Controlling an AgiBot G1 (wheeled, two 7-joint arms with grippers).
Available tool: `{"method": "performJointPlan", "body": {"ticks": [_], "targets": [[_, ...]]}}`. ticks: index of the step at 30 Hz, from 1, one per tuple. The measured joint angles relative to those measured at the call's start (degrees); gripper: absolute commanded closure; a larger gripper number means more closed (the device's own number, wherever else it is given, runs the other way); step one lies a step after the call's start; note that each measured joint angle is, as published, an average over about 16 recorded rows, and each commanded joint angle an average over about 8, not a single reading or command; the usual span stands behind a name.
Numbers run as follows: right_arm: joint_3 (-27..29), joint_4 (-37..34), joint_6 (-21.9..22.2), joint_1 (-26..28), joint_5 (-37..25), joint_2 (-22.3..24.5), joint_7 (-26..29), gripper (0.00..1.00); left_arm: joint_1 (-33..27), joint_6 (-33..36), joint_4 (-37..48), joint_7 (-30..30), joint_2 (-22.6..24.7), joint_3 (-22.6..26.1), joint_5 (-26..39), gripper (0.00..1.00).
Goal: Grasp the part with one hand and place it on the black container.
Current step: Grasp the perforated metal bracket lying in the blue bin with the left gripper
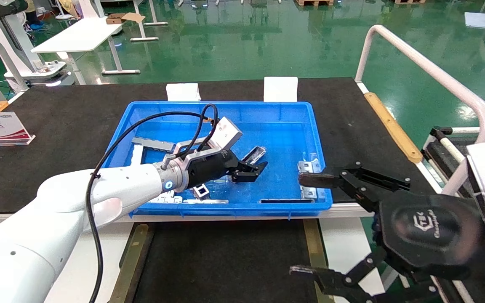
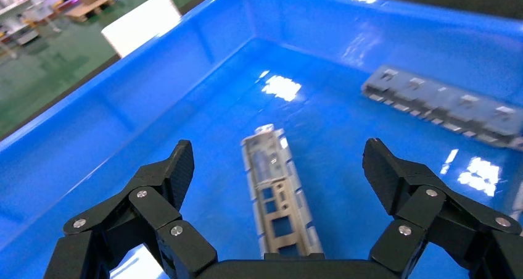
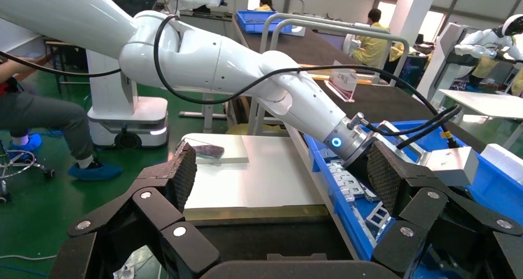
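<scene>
**Thin metal channel lies loose in the bin, left end effector poised over it**

The part (image 2: 277,195) lies flat on the blue bin (image 1: 305,126) floor, mid-bin, between the wide-open, empty fingers of the left end effector (image 1: 253,169). It looks light, rigid and slick, with thin raised walls; pinching across those side walls near mid-length seems safest. Other metal parts lie well apart: one (image 2: 444,103) toward the far left, several along the near wall. The black container (image 1: 225,261) sits near, below the bin. The right end effector (image 1: 305,225), open and empty, hangs at the bench's near right.
</scene>
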Motion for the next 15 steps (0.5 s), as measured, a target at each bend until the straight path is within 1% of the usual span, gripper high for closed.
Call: {"method": "performJointPlan", "body": {"ticks": [3, 4, 5, 15], "targets": [[0.00, 0.00, 0.00, 0.00, 0.00, 0.00, 0.00, 0.84, -0.29, -2.02, 1.32, -0.18, 0.57, 1.96, -1.19, 0.82], [0.00, 0.00, 0.00, 0.00, 0.00, 0.00, 0.00, 0.95, -0.33, -2.70, 1.55, -0.40, 0.67, 2.73, -1.66, 0.94], [0.00, 0.00, 0.00, 0.00, 0.00, 0.00, 0.00, 1.00, -0.35, -3.39, 1.70, -0.68, 0.74, 3.53, -2.16, 0.99], [0.00, 0.00, 0.00, 0.00, 0.00, 0.00, 0.00, 1.00, -0.16, -9.52, 1.23, -5.31, 0.86, 12.60, -7.26, 1.00]]}}
